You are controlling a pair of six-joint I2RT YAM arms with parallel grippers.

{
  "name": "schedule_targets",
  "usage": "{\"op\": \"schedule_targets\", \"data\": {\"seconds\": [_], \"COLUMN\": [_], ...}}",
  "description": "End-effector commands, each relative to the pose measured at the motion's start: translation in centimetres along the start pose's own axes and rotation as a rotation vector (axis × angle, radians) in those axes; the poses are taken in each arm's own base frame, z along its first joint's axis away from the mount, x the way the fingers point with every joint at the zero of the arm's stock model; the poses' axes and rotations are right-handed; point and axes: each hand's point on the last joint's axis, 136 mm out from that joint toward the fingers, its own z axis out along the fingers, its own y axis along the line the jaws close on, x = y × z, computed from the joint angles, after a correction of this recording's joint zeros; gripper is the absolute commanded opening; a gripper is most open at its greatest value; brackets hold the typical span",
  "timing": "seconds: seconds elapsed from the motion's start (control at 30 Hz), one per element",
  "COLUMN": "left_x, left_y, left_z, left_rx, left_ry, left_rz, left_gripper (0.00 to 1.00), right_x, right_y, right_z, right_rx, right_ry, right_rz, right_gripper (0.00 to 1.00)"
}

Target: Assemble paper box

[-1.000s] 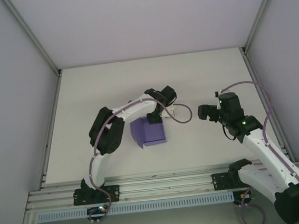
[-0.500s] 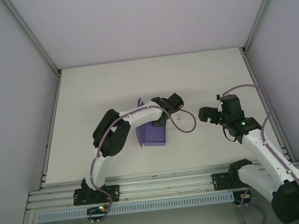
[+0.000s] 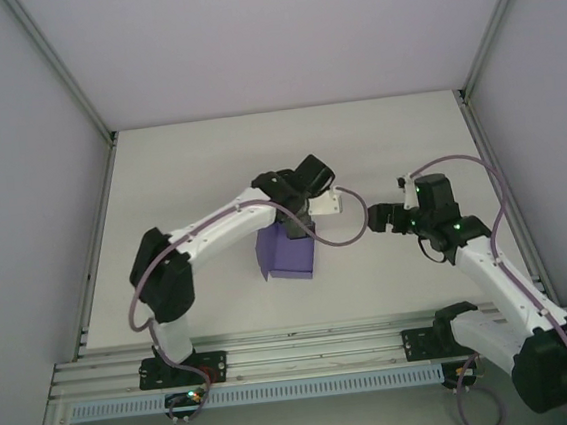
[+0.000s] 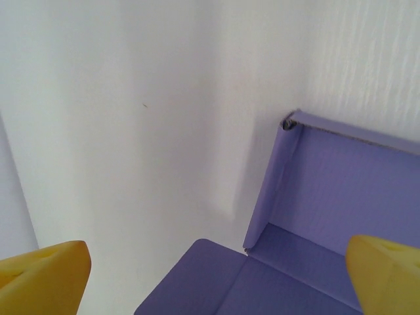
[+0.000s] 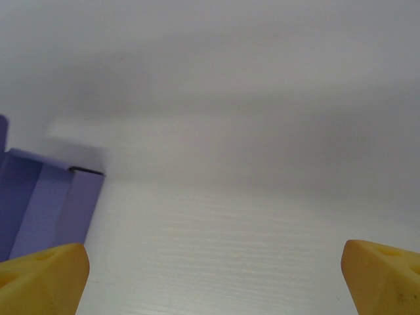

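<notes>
Left fingers point(image 4: 46, 279): yellow tips set wide apart at the two lower corners of the wrist view, clamped on nothing. Between and below them lies the box point(image 4: 328, 197). It is lilac card, with two walls upright and meeting at a corner, a floor panel, and one round-cornered flap lying out flat. Whether either tip touches the card cannot be told.

Right fingers point(image 5: 42, 279): likewise wide apart, nothing between them, over bare white desk point(image 5: 230, 249). A corner of the box shows at the left edge of that view.

Top view: the box sits near the middle of the desk, partly formed and open at the top. The left arm point(image 3: 214, 224) reaches over its far edge, fingers pointing down at it. The right fingers stand to the box's right, apart from it and aimed toward it.
</notes>
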Motion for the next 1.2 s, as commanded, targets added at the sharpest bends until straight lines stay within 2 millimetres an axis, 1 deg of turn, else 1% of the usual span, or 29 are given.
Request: {"op": "schedule_targets", "data": {"seconds": [0.0,0.07,0.1,0.17,0.2,0.27,0.33,0.37,0.4,0.5,0.6,0.63,0.67,0.7,0.73,0.77,0.8,0.83,0.87,0.93,1.03,1.1,1.17], "left_x": [-2.6,-2.6,-1.9,0.3,1.8,5.1,9.0,11.3,13.1,17.7,21.1,21.9,22.8,23.5,24.1,24.6,24.9,25.0,25.1,25.3,25.3,25.1,24.7], "left_y": [3.5,6.3,7.8,9.7,10.1,10.5,9.8,9.1,8.2,5.4,3.0,2.3,1.8,1.4,1.1,0.9,0.8,0.6,0.6,0.4,0.5,0.8,1.2], "left_z": [-5.7,-9.0,-10.5,-12.5,-13.1,-13.6,-13.2,-12.8,-12.5,-12.1,-12.6,-12.8,-13.2,-13.5,-13.8,-14.1,-14.3,-14.4,-14.4,-14.2,-13.5,-13.0,-12.5], "left_rx": [-0.041,-0.096,-0.137,-0.201,-0.216,-0.266,-0.288,-0.303,-0.307,-0.315,-0.336,-0.342,-0.362,-0.379,-0.396,-0.408,-0.414,-0.413,-0.414,-0.414,-0.405,-0.392,-0.38], "left_ry": [-0.269,-0.39,-0.428,-0.457,-0.463,-0.444,-0.415,-0.387,-0.364,-0.317,-0.287,-0.285,-0.286,-0.288,-0.291,-0.299,-0.305,-0.311,-0.312,-0.297,-0.268,-0.256,-0.257], "left_rz": [-0.253,-0.439,-0.551,-0.749,-0.848,-1.018,-1.176,-1.258,-1.323,-1.46,-1.548,-1.572,-1.598,-1.615,-1.628,-1.639,-1.647,-1.651,-1.655,-1.661,-1.664,-1.665,-1.666], "left_gripper": [1.0,1.0,1.0,1.0,1.0,1.0,1.0,1.0,1.0,1.0,1.0,1.0,1.0,1.0,1.0,1.0,1.0,1.0,1.0,1.0,1.0,1.0,1.0], "right_x": [-2.5,-2.5,-2.3,-1.8,-1.7,-0.6,0.3,0.8,1.2,2.5,2.8,2.8,2.8,2.9,2.9,2.9,2.8,2.7,2.6,2.2,1.0,0.1,-0.3], "right_y": [5.1,7.3,8.6,10.9,12.2,14.0,15.5,16.1,16.5,17.2,17.0,16.9,16.7,16.6,16.5,16.4,16.2,15.9,15.8,15.5,14.6,13.1,11.0], "right_z": [0.5,1.8,2.7,4.5,5.3,7.7,10.0,11.1,12.0,14.0,15.6,16.0,16.5,16.9,17.2,17.5,17.8,17.9,17.9,17.8,17.1,16.3,15.0], "right_rx": [-0.204,-0.249,-0.275,-0.315,-0.335,-0.372,-0.395,-0.404,-0.405,-0.413,-0.377,-0.363,-0.351,-0.338,-0.327,-0.309,-0.289,-0.265,-0.243,-0.191,-0.076,0.061,0.214], "right_ry": [-0.028,0.009,0.037,0.088,0.109,0.175,0.226,0.257,0.28,0.338,0.35,0.347,0.342,0.335,0.326,0.321,0.314,0.311,0.302,0.278,0.221,0.182,0.147], "right_rz": [-0.205,-0.325,-0.396,-0.511,-0.568,-0.654,-0.729,-0.764,-0.79,-0.849,-0.84,-0.833,-0.829,-0.82,-0.816,-0.807,-0.795,-0.789,-0.784,-0.768,-0.687,-0.569,-0.427], "right_gripper": [1.0,1.0,1.0,1.0,1.0,1.0,1.0,1.0,0.99,0.99,0.87,0.81,0.72,0.68,0.61,0.49,0.4,0.33,0.29,0.23,0.14,0.11,0.11]}}
